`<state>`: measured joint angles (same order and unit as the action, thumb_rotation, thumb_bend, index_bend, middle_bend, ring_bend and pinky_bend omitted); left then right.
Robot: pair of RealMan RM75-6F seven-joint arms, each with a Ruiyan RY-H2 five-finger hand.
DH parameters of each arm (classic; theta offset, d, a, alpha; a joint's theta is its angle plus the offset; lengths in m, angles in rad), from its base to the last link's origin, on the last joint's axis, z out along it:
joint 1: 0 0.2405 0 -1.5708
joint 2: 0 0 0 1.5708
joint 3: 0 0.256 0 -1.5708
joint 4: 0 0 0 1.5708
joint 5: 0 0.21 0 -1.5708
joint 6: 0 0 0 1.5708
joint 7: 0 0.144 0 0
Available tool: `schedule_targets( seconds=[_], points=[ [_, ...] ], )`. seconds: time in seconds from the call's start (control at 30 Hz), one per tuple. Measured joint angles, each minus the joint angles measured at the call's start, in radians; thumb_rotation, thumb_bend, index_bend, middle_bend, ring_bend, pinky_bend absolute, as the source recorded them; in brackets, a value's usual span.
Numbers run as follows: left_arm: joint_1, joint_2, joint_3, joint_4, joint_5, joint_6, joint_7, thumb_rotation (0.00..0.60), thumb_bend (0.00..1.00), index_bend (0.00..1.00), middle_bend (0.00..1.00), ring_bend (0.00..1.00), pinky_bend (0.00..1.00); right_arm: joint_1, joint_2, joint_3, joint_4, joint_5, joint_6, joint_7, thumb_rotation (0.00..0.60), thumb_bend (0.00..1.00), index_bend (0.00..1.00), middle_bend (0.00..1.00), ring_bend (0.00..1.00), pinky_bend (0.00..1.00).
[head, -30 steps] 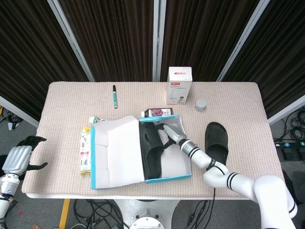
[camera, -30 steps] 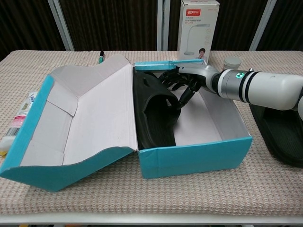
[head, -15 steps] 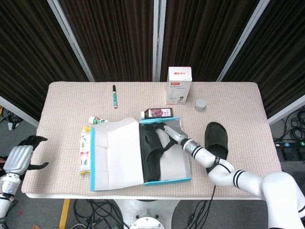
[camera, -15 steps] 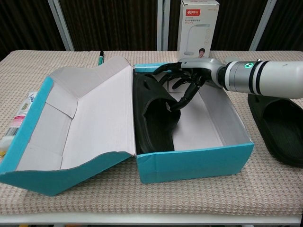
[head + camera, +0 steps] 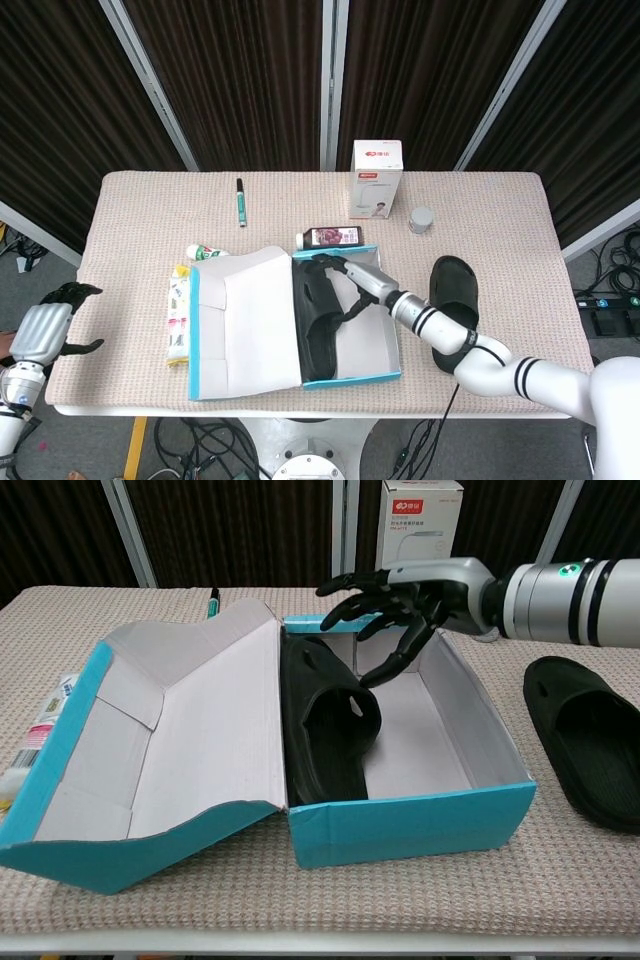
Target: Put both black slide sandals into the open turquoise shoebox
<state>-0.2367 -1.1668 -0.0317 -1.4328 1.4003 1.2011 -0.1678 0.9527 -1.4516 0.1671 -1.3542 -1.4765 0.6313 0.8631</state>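
One black slide sandal (image 5: 330, 720) (image 5: 315, 320) lies on its side along the left wall inside the open turquoise shoebox (image 5: 410, 825) (image 5: 355, 377). The second black sandal (image 5: 590, 735) (image 5: 453, 295) rests flat on the table to the right of the box. My right hand (image 5: 400, 605) (image 5: 350, 283) hovers above the box's far end with fingers spread and nothing in it, clear of the sandal. My left hand (image 5: 40, 330) hangs off the table's left edge, fingers apart and holding nothing.
The box lid (image 5: 170, 730) lies folded out to the left. A white lamp carton (image 5: 420, 535), a small grey jar (image 5: 421, 219), a dark bottle (image 5: 332, 237), a pen (image 5: 241, 200) and tubes and packets (image 5: 180, 310) sit around the box.
My right hand has let go of the sandal in the box and risen up out of it, fingers spreading. The box shifted slightly. The left hand stayed still.
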Motion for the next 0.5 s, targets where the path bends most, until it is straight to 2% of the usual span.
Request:
schedule_targets(
  seconds=[0.13,0.27,0.37,0.5],
  points=[
    [0.001,-0.001,0.001,-0.001,0.003,0.005,0.002,0.600,0.14,0.22,0.19,0.12,0.20,-0.009,0.094,0.015,-0.100,-0.004,0.037,-0.027,0.600,0.00,0.05,0.17,0.00,0.15],
    [0.001,-0.003,-0.001,0.007,0.001,0.005,-0.008,0.600,0.14,0.22,0.19,0.12,0.20,-0.021,0.168,0.024,-0.171,0.022,0.049,-0.132,0.600,0.00,0.05,0.18,0.00,0.14],
    [0.000,-0.008,-0.003,0.019,0.001,0.004,-0.022,0.600,0.14,0.22,0.19,0.12,0.20,-0.032,0.215,0.025,-0.224,0.069,0.059,-0.267,0.600,0.00,0.05,0.18,0.00,0.15],
    [-0.004,-0.010,-0.006,0.034,0.008,0.007,-0.031,0.600,0.14,0.22,0.19,0.12,0.20,-0.057,0.275,0.019,-0.303,0.177,0.097,-0.513,0.600,0.00,0.05,0.17,0.00,0.14]
  ],
)
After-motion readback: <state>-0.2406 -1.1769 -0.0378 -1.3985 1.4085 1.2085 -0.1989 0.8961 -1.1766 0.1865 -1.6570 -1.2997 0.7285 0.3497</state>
